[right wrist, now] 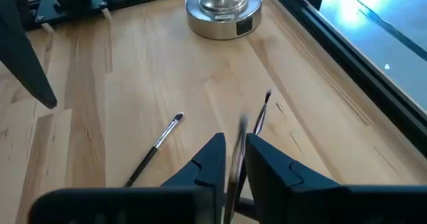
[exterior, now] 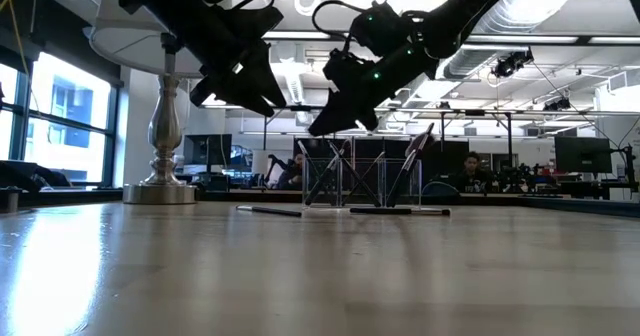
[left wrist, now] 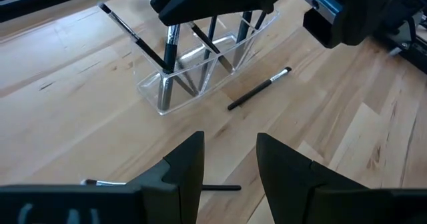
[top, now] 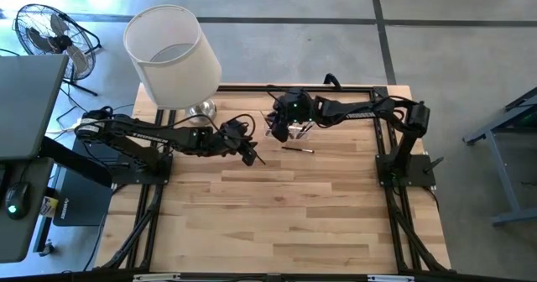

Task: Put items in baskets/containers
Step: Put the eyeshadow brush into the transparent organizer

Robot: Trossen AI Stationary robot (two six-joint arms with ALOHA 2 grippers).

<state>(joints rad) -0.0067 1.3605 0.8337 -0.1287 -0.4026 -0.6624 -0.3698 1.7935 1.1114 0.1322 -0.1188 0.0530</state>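
Observation:
The clear plastic holder [left wrist: 200, 77] stands on the table with several slim brushes leaning upright in it; it also shows in the low view [exterior: 360, 181]. One brush [left wrist: 260, 89] lies flat beside the holder. Another brush [left wrist: 213, 187] lies on the wood just under my left gripper [left wrist: 230, 161], which is open and hovers above the table, left of the holder [top: 248, 153]. My right gripper [right wrist: 233, 144] hangs directly over the holder [top: 281, 129], slightly open. My right gripper holds nothing, coming from above and pointing down at a slant. A slim dark brush is close by the fingers. It stands in the holder on the table.
A lamp with a big white shade [top: 172, 55] and a silver base [right wrist: 223, 7] stands at the far left of the table, behind my left arm. The near half of the wooden table [top: 285, 223] is bare. People sit at desks in the room beyond [exterior: 470, 171].

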